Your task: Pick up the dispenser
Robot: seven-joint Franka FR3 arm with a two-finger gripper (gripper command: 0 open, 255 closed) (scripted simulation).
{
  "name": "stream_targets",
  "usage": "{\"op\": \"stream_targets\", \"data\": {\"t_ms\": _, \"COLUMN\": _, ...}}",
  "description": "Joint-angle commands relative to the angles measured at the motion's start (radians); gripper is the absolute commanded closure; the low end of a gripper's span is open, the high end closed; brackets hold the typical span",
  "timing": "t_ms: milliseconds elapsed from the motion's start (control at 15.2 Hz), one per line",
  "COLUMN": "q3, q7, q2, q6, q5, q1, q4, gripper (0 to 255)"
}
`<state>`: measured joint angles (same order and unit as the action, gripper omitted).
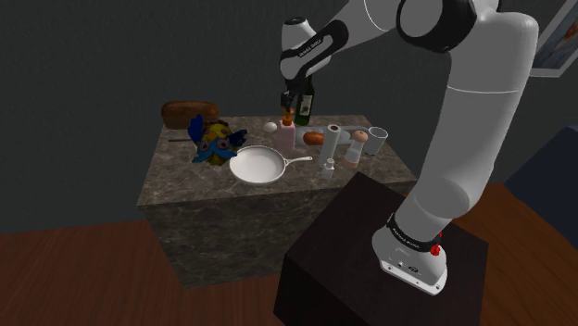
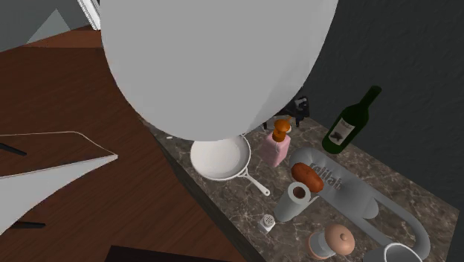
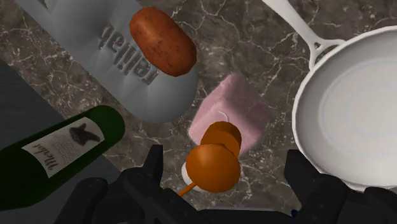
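Note:
The dispenser (image 1: pixel 285 137) is a pink bottle with an orange pump head, standing upright on the dark marble counter (image 1: pixel 185 181) between a white pan and a green wine bottle. From above, its pink body (image 3: pixel 232 108) shows under the orange pump. My black gripper (image 1: pixel 290 100) hangs just above the pump; in the wrist view the gripper (image 3: pixel 226 175) is open, one finger (image 3: pixel 153 167) on each side of the pump and neither touching it. The second exterior view has the dispenser (image 2: pixel 275 149) beside the pan's rim.
The white pan (image 1: pixel 259 167) lies close beside the dispenser, the wine bottle (image 3: pixel 57 156) on its other side. A brown potato (image 3: pixel 162 39) rests on a grey lettered object (image 3: pixel 108 44). A roll (image 1: pixel 332 139), shaker (image 1: pixel 327 168), cup (image 1: pixel 375 141), toy (image 1: pixel 213 141) and loaf (image 1: pixel 189 113) share the counter.

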<state>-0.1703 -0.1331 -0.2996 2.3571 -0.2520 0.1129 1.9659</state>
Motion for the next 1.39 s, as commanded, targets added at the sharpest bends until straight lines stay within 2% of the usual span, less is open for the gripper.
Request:
{"op": "stream_targets", "data": {"t_ms": 0, "q3": -0.003, "q7": -0.008, "q2": -0.083, "q6": 0.017, "q5": 0.002, "q1": 0.01, "q4": -0.069, "gripper": 0}}
{"op": "stream_targets", "data": {"t_ms": 132, "q3": -0.004, "q7": -0.014, "q2": -0.125, "q6": 0.02, "q5": 0.004, "q1": 0.017, "q4": -0.112, "gripper": 0}}
{"op": "stream_targets", "data": {"t_ms": 726, "q3": -0.006, "q7": 0.006, "q2": -0.189, "q6": 0.097, "q5": -0.002, "q1": 0.019, "q4": -0.097, "gripper": 0}}
{"op": "stream_targets", "data": {"t_ms": 792, "q3": -0.006, "q7": 0.007, "q2": -0.189, "q6": 0.096, "q5": -0.002, "q1": 0.018, "q4": -0.097, "gripper": 255}}
{"op": "stream_targets", "data": {"t_ms": 1320, "q3": -0.006, "q7": 0.007, "q2": -0.188, "q6": 0.098, "q5": -0.002, "q1": 0.018, "q4": -0.095, "gripper": 255}}
